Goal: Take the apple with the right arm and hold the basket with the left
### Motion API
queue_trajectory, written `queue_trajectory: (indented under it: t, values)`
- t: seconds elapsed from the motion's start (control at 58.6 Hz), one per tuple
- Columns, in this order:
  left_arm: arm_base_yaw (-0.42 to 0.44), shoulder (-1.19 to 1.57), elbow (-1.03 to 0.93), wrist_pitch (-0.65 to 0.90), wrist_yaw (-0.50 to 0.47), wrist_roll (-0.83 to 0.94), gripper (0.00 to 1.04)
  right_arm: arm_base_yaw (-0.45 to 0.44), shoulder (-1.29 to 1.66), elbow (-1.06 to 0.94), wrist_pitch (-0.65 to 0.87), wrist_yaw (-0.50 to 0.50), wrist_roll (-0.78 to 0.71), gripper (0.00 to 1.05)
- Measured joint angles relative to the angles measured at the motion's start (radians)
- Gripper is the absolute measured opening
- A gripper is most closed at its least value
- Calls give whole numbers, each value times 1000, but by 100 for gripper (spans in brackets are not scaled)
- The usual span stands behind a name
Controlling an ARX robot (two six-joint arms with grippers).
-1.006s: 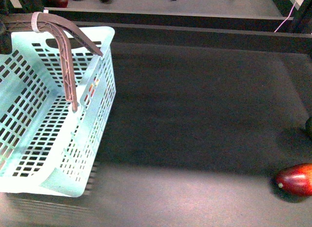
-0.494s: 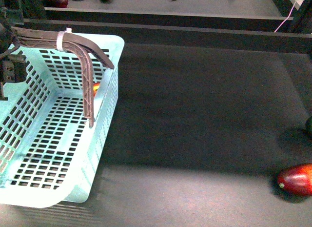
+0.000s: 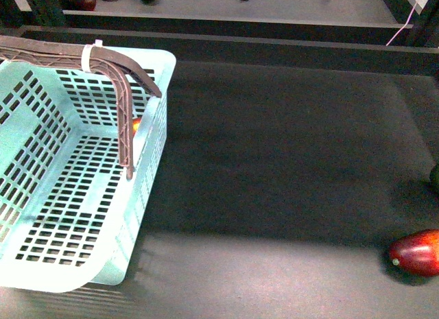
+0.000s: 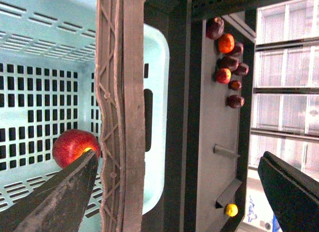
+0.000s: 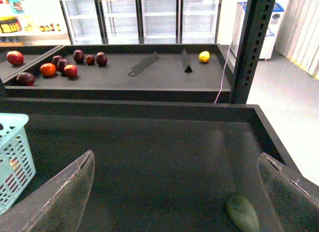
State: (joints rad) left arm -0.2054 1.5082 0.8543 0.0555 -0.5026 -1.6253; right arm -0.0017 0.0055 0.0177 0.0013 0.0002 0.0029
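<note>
The turquoise basket (image 3: 75,195) stands on the dark table at the left, its two brownish handles (image 3: 123,106) together over it. The red apple (image 4: 75,146) lies inside the basket on the slotted floor; in the front view only a sliver of the apple (image 3: 136,123) peeks from behind the handles. My left gripper (image 4: 179,159) is open, with the handles (image 4: 119,112) between its fingers, close to one finger (image 4: 60,197) and gripped by neither. My right gripper (image 5: 175,157) hangs open over bare table with nothing between its fingers. Neither gripper shows in the front view.
A dark red, elongated fruit (image 3: 415,252) lies near the table's front right. A green object (image 5: 243,212) rests on the table by the right gripper. A raised rim (image 3: 274,48) bounds the table at the back; the shelf (image 5: 124,75) behind carries several small fruits and a lemon (image 5: 204,56).
The basket swung and shifted right a second ago, then stayed put. The left gripper, seen at the left edge half a second ago, has left the front view.
</note>
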Motion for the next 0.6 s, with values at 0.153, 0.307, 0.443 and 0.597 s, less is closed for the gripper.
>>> queue_trajectory:
  t: [0.153,0.307,0.443,0.597]
  values:
    - [-5,-36,3,-12,-4,0,98,0,0,0,0,0,0,96]
    - [37,-50,-214,552,310,584,76,0,0,0,0,0,0,96]
    - [73,-165,-407,845,376,1269,48,0,0,0,0,0,0,96]
    - [104,-267,-539,857,406,1550,17,0,0,0,0,0,0,96]
